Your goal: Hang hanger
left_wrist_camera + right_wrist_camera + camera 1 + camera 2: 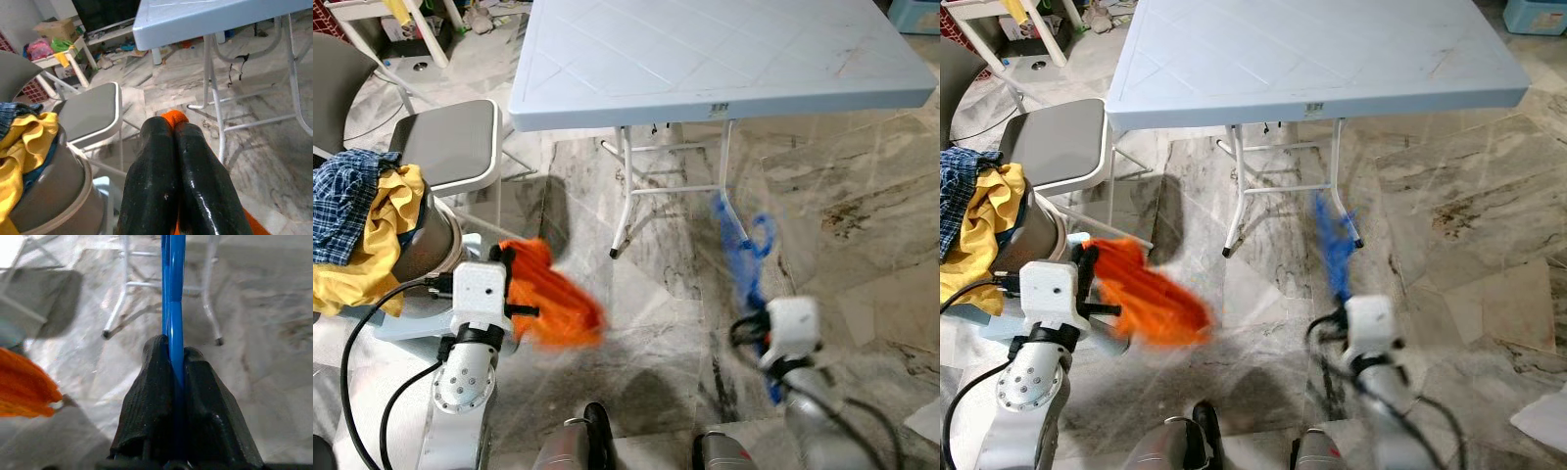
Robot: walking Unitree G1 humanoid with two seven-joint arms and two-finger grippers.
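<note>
A blue plastic hanger [744, 255] is held low over the marble floor, blurred by motion; my right gripper [175, 360] is shut on its blue bar [174, 293]. My left gripper [172, 128] is shut on an orange cloth [553, 294], a bit of which pokes out between the black fingertips. The cloth droops to the right of the left wrist [478, 294]. Hanger and cloth are apart, about a forearm's length from each other.
A light blue folding table [705, 59] on white legs stands ahead. At the left, a grey folding chair [450, 142] and a metal bin [421, 240] draped with yellow and blue checked clothes. Open marble floor lies between my arms and to the right.
</note>
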